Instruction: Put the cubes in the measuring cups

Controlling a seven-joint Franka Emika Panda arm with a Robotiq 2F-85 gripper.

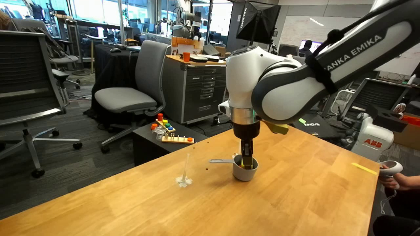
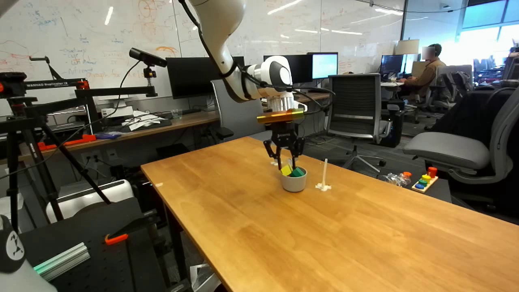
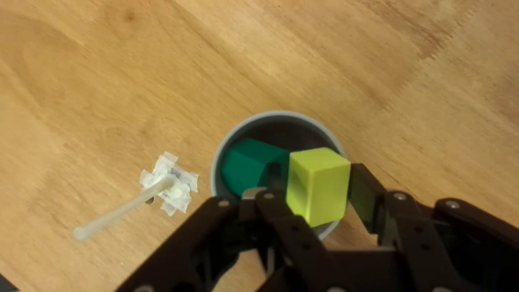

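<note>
Read "ANKA EMIKA", cut off by a black strap [image 1: 324, 78], on the white-and-grey robot arm [image 1: 290, 95]; "KINOVA" on a flat black surface [image 1: 325, 131]; red "ABB" on a white machine [image 1: 372, 135]. Counted one round grey cup [image 1: 243, 176] with long thin handle [image 1: 221, 161], upright on the wooden table [image 1: 137, 203]; one green cube [image 3: 247, 162] inside; one yellow cube [image 3: 320, 182] at the mouth; a patch of red [image 1: 241, 166] inside, mostly hidden. Found black gripper [image 2: 287, 167] with fingers parted around the yellow cube, narrow gap on one side.
</note>
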